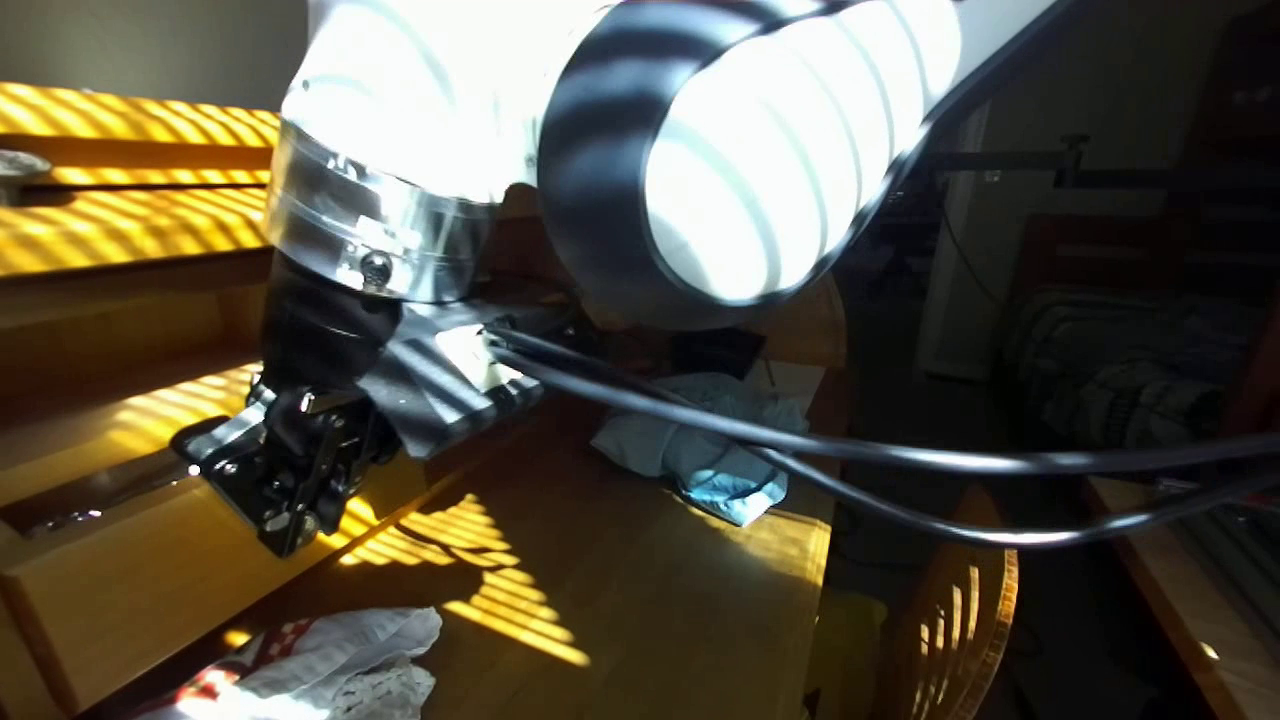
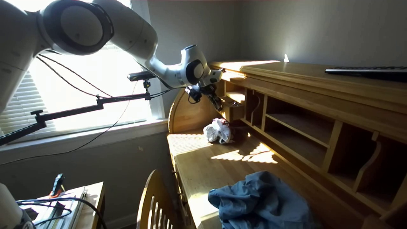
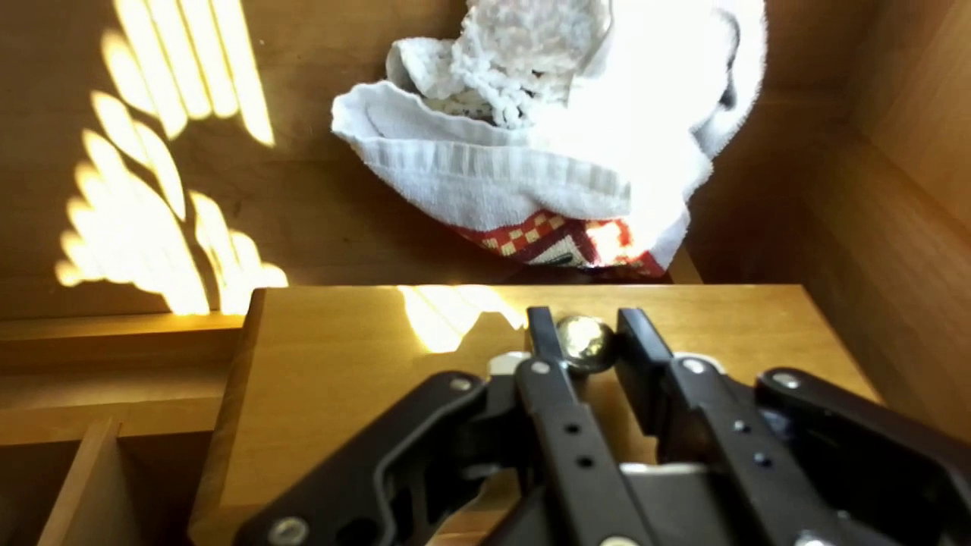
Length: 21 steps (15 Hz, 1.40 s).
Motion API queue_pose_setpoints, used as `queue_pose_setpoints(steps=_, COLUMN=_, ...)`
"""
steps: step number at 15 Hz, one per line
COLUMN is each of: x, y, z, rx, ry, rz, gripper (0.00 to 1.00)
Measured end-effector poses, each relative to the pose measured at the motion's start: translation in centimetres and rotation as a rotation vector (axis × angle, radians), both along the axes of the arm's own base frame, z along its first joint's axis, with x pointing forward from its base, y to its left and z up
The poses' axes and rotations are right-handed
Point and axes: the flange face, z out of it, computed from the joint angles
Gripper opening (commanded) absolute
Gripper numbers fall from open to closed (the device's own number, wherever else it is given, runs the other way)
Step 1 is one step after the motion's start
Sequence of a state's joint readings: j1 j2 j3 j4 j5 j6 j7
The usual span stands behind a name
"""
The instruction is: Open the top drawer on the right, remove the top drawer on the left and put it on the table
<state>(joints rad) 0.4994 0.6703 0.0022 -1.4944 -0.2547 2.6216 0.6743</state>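
In the wrist view my gripper [image 3: 584, 324] is shut on the round brass knob [image 3: 586, 345] of a wooden drawer [image 3: 326, 356]. This top drawer on the left [image 2: 236, 112] juts out from the desk's pigeonholes, open side up; its back end cannot be made out. Small shiny items [image 1: 75, 520] show inside it in an exterior view. From above, the gripper [image 2: 219, 106] reaches down to the drawer's front. The table, a light-wood desk [image 2: 187, 168], spreads below with its flat writing surface. The top drawer on the right is out of view.
Just below the drawer front, a crumpled white cloth with a red pattern [image 2: 217, 131] lies on the desk. A blue cloth heap [image 2: 260, 200] covers its nearer part. The curved side panel [image 2: 190, 111] rises close beside the gripper. A slatted chair [image 2: 155, 200] stands at the desk's front.
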Motion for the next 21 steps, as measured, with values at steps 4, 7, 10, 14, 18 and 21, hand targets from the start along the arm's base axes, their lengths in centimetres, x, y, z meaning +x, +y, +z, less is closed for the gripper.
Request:
queue_pose_setpoints(steps=4, x=0.4, y=-0.9, z=0.1, rx=0.05, ry=0.041, rz=0.029, gripper=0.06)
queue_pose_setpoints(steps=7, x=0.4, y=-1.1, z=0.1, rx=0.047, ry=0.056, rz=0.061, gripper=0.06)
queue_pose_setpoints(steps=10, x=0.0, y=-0.8, z=0.1, rx=0.023, ry=0.074, rz=0.086, gripper=0.06)
queue_pose_setpoints(steps=14, x=-1.7, y=0.5, z=-0.1, rx=-0.03, ry=0.154, rz=0.121, gripper=0.06)
queue_pose_setpoints(steps=18, x=-3.3, y=1.6, z=0.9, rx=-0.067, ry=0.204, rz=0.137, gripper=0.06)
queue_pose_setpoints(steps=21, x=-4.3, y=2.4, z=0.4, rx=-0.081, ry=0.227, rz=0.151, gripper=0.06)
